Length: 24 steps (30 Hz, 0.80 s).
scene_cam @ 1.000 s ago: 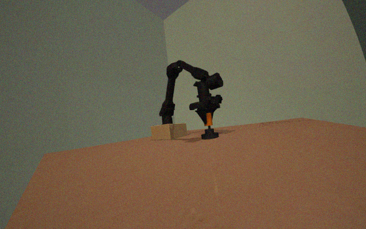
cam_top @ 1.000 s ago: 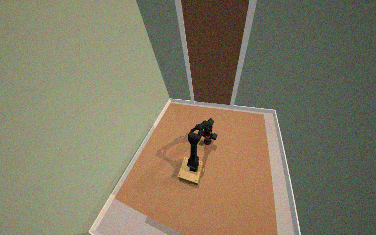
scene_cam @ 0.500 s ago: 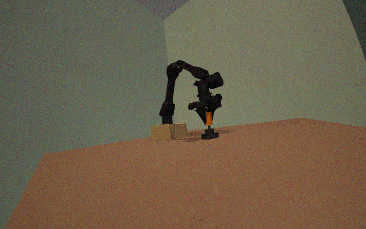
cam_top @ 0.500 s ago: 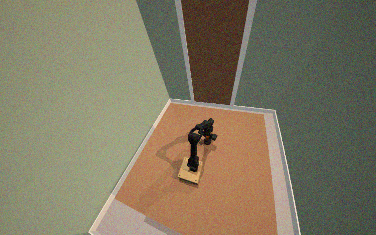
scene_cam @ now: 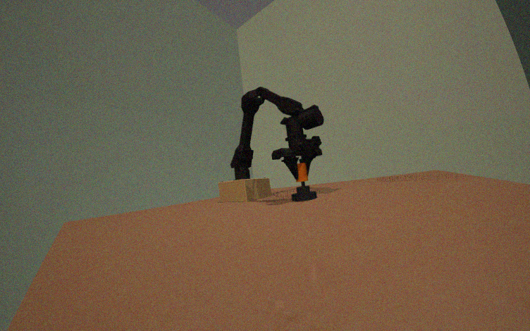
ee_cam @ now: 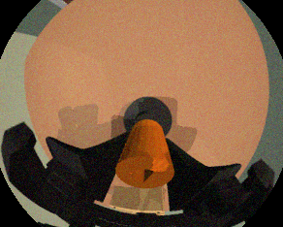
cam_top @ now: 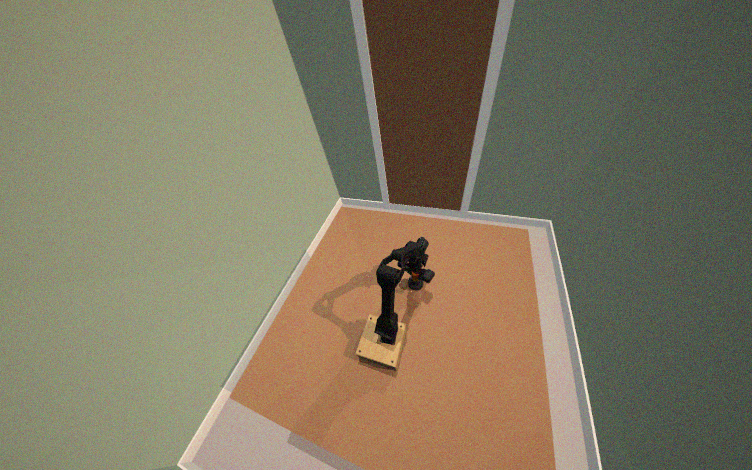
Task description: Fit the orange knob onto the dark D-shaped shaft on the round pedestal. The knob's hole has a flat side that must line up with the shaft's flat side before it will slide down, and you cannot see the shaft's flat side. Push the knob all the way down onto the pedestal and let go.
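Observation:
The orange knob (cam_top: pixel 415 276) (scene_cam: pixel 302 172) (ee_cam: pixel 144 154) is upright between the fingers of my gripper (scene_cam: pixel 302 175) (ee_cam: pixel 147 139), which is shut on it. A small dark mark shows on its near end in the wrist view. The round dark pedestal (cam_top: pixel 415 286) (scene_cam: pixel 304 196) (ee_cam: pixel 160 108) stands directly below. In the exterior view, a short piece of the dark shaft (scene_cam: pixel 303 184) shows between the knob's lower end and the pedestal's raised middle, so the knob is not down on the pedestal. The shaft's tip, its flat side and the hole's flat side are hidden.
The arm's light wooden base block (cam_top: pixel 376 354) (scene_cam: pixel 232 191) stands on the orange-brown surface (cam_top: pixel 472 350) (scene_cam: pixel 259 254), to the left of the pedestal in the exterior view. Shadows of the arm fall around the pedestal. Walls rise beyond the surface's edges.

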Each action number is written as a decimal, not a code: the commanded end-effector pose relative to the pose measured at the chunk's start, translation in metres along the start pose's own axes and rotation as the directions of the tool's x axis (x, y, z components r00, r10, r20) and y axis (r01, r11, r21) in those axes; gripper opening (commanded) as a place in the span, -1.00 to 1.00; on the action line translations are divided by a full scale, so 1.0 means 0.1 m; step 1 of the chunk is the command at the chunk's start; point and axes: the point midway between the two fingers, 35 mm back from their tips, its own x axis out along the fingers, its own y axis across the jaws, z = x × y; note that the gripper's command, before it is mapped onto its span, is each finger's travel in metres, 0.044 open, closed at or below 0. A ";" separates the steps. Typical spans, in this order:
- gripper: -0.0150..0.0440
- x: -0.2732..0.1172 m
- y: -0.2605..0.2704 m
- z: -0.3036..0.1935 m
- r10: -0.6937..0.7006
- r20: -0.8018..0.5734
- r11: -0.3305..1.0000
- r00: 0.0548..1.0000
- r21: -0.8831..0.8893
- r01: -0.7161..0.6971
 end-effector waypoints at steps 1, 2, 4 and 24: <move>-0.49 0.01 0.00 0.00 -0.001 0.001 1.000 1.000 0.006 0.001; -0.49 0.02 0.00 0.00 -0.001 0.001 1.000 1.000 0.006 0.001; -0.49 0.01 0.00 0.00 -0.001 0.001 1.000 1.000 0.006 0.001; -0.49 -0.04 0.00 0.01 -0.001 0.001 0.999 1.000 0.037 0.001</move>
